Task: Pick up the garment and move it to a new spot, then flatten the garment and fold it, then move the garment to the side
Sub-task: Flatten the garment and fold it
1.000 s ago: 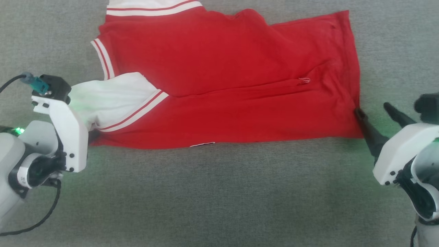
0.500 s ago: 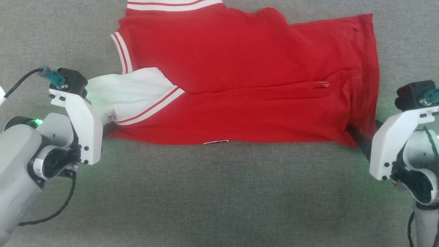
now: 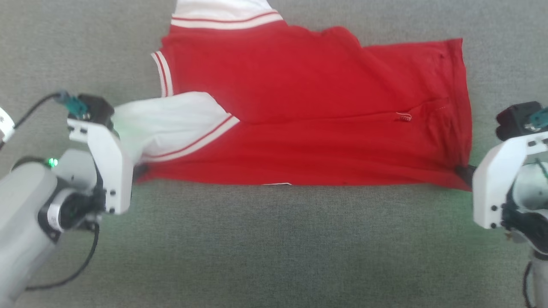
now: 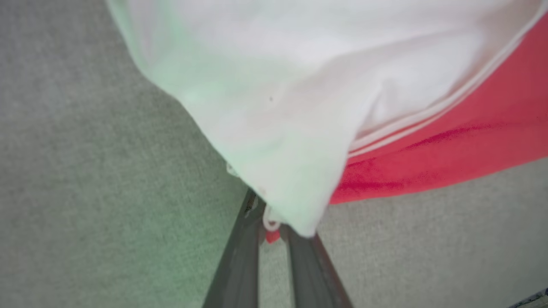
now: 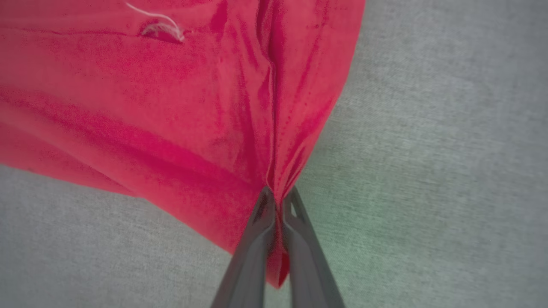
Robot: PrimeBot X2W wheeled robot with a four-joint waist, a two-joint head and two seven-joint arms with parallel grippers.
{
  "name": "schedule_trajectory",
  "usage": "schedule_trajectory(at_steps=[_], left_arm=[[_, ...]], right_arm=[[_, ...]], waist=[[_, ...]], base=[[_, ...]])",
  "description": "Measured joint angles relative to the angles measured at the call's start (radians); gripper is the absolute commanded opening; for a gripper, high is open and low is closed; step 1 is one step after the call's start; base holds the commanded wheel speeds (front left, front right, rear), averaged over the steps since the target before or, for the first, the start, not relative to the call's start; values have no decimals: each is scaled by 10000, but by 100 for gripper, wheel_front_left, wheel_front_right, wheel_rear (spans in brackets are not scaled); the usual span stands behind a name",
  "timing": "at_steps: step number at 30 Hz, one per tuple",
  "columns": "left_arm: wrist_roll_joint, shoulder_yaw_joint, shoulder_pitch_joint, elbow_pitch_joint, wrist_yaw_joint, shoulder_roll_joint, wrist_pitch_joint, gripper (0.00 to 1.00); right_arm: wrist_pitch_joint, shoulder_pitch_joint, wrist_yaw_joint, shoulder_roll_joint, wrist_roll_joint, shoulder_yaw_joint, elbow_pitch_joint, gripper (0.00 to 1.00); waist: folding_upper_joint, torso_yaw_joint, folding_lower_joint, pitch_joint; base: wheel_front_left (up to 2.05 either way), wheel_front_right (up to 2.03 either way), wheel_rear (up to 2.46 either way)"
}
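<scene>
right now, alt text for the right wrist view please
The right hand pinches a bunched corner of the red garment between its two dark fingers. The rest of the fabric spreads away over a grey surface.

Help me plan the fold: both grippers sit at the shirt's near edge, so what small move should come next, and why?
Probably lift both grippers a little, together. The left gripper is shut on the white sleeve corner of the shirt, the right gripper on its red hem corner, while the rest lies flat. An even lift would free that near edge for folding.
</scene>
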Motion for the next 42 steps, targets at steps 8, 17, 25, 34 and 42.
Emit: schedule_trajectory(at_steps=[8,17,25,34,42], left_arm=[[-368,40,1049,-1835,1018,905,485,0],[-723,-17,2399,-3718,2121,1542,366,0],[-755,-276,2721,-3033,2065,1035,205,18],[-815,-184,2333,-2362,1751,717,182,100],[-623,272,1707,-3331,2232,1862,644,100]], right_arm=[[794,478,0,-449,259,-236,-838,0],[1267,1587,0,-458,403,-878,-1528,0],[656,1884,-2,79,359,-892,-631,0],[-144,1262,-4,351,157,-683,621,100],[-364,1005,-4,88,211,-771,169,100]], waist=[[0,106,0,-685],[0,228,0,-1037],[0,145,0,-1042],[0,-26,0,-1083],[0,-206,0,-1262]], base=[[0,0,0],[0,0,0],[0,0,0],[0,0,0],[0,0,0]])
